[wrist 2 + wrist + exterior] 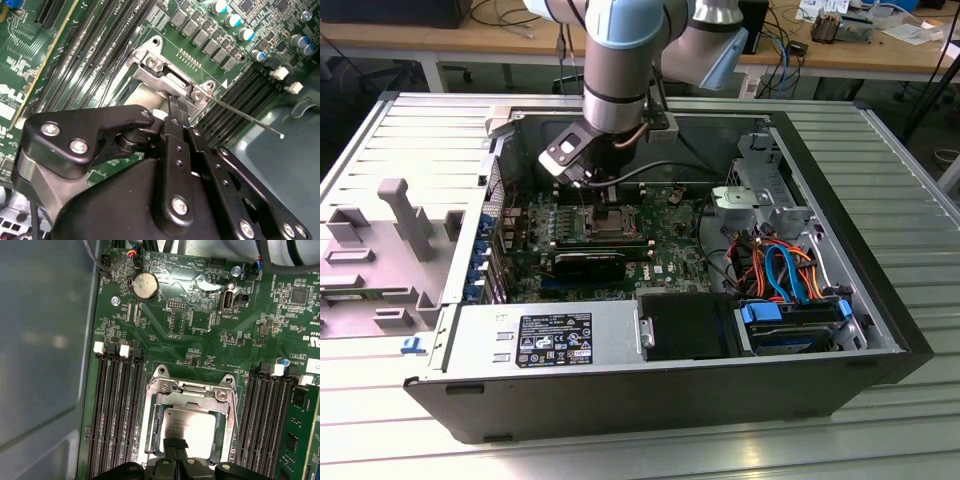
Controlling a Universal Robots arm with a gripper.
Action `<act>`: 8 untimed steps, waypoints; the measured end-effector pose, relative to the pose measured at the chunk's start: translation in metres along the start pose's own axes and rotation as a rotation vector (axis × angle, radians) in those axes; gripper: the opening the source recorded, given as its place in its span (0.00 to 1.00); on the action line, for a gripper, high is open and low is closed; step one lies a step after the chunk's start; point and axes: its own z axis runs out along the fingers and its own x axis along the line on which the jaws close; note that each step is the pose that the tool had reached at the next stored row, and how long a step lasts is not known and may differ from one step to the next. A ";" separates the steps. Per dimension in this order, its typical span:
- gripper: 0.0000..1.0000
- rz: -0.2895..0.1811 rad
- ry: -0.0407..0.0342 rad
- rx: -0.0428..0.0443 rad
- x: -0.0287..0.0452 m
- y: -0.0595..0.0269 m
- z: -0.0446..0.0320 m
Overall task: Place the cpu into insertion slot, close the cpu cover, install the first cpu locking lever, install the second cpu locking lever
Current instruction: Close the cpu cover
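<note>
The cpu (195,429), a silvery square chip, lies in the insertion slot (611,222) on the green board. The cpu cover (191,391), a silver frame, sits around the chip, which shows through its window; I cannot tell whether it lies fully flat. My gripper (175,444) hangs just over the chip's edge, its dark fingertips (174,107) pressed together with nothing between them. A thin metal locking lever (245,116) sticks out free from the socket's corner over the memory slots. In the exterior view my gripper (604,190) stands right above the socket.
Long black memory slots (116,415) flank the socket on both sides. The case's grey walls (650,105) ring the board. A power supply (545,338) and a drive cage with coloured cables (790,270) lie toward the exterior view's bottom and right.
</note>
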 end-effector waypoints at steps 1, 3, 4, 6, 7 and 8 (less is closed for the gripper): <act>0.11 0.000 0.0001 0.0000 0.0000 -0.0003 0.0008; 0.11 0.000 -0.0001 0.0001 0.0000 -0.0007 0.0022; 0.11 0.000 -0.0005 0.0004 -0.0001 -0.0007 0.0025; 0.11 0.000 -0.0001 0.0001 0.0000 -0.0007 0.0030; 0.11 0.000 -0.0002 0.0003 -0.0001 -0.0007 0.0033; 0.11 0.000 -0.0002 0.0002 0.0000 -0.0007 0.0033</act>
